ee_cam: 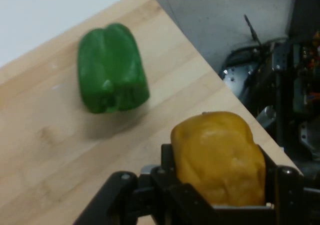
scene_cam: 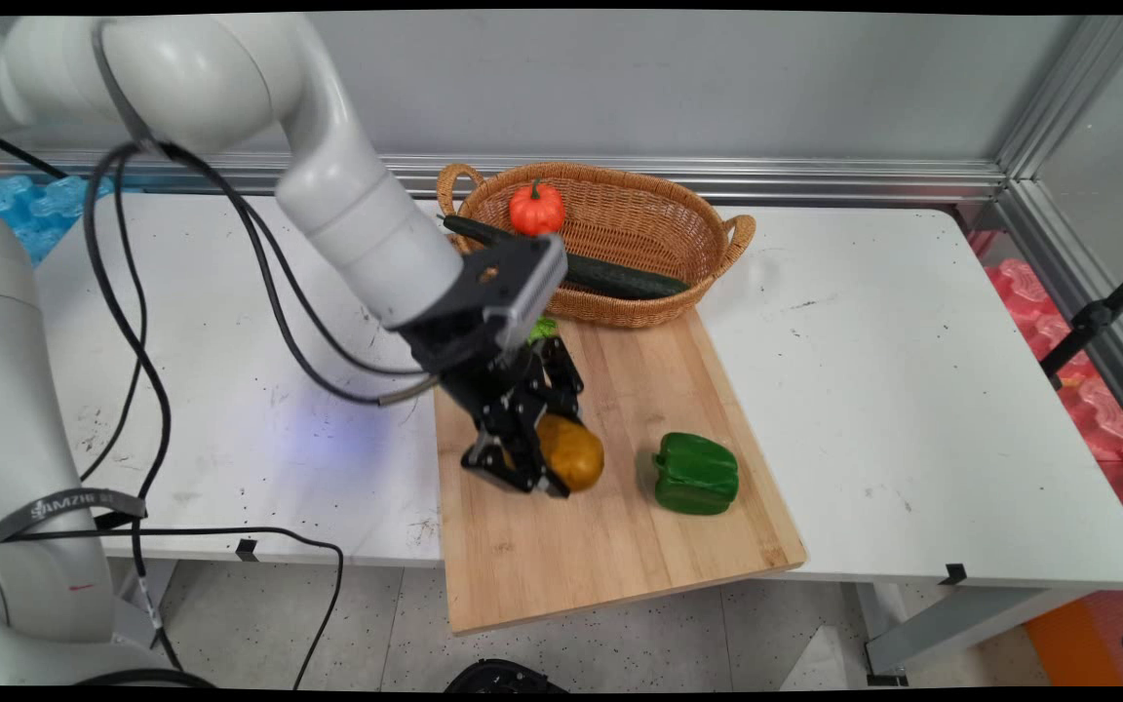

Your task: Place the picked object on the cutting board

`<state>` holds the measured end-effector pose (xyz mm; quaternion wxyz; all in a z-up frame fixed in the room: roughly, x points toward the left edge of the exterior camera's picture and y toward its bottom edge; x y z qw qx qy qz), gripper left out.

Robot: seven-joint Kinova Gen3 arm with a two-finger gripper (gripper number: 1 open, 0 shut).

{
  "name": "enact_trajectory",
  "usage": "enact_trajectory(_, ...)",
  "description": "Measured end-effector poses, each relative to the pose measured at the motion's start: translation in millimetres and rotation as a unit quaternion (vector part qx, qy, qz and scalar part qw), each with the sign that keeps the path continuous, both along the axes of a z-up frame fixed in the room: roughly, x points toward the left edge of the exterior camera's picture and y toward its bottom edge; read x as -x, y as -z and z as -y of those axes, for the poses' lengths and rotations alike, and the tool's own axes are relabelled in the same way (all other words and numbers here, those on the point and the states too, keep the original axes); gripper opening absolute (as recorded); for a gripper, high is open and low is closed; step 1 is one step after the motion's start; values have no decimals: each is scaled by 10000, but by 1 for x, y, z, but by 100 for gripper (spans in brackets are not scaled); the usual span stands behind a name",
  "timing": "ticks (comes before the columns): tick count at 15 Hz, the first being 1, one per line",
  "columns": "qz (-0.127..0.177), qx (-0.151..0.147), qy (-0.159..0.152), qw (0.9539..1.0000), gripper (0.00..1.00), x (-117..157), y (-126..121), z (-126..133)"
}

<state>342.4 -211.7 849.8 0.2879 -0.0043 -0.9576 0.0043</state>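
One white worktop (scene_cam: 864,390) is seen carrying a wooden cutting board (scene_cam: 620,546), with a wicker basket (scene_cam: 620,219) touching the board's far end, a cucumber (scene_cam: 610,278) and a small orange pumpkin (scene_cam: 536,208) lying inside. Over the board, a yellow-brown potato (ee_cam: 220,157) is clamped in the closed pincer (scene_cam: 534,470), and a green pepper (scene_cam: 696,473) lies just beside it on the board.

A white table (scene_cam: 912,390) stands against a grey wall (scene_cam: 669,78), above a speckled floor (scene_cam: 698,643).
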Motion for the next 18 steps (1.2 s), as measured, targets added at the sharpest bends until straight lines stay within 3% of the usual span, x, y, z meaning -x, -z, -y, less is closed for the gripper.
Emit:
enact_trajectory(7,125,83,375,9992,0,21,50,-7)
enact_trajectory(14,165,132,484,9986,0,33,82,-5)
enact_trajectory(15,158,137,499,9985,100,33,84,-5)
enact_trajectory(18,109,154,527,9984,100,35,87,-5)
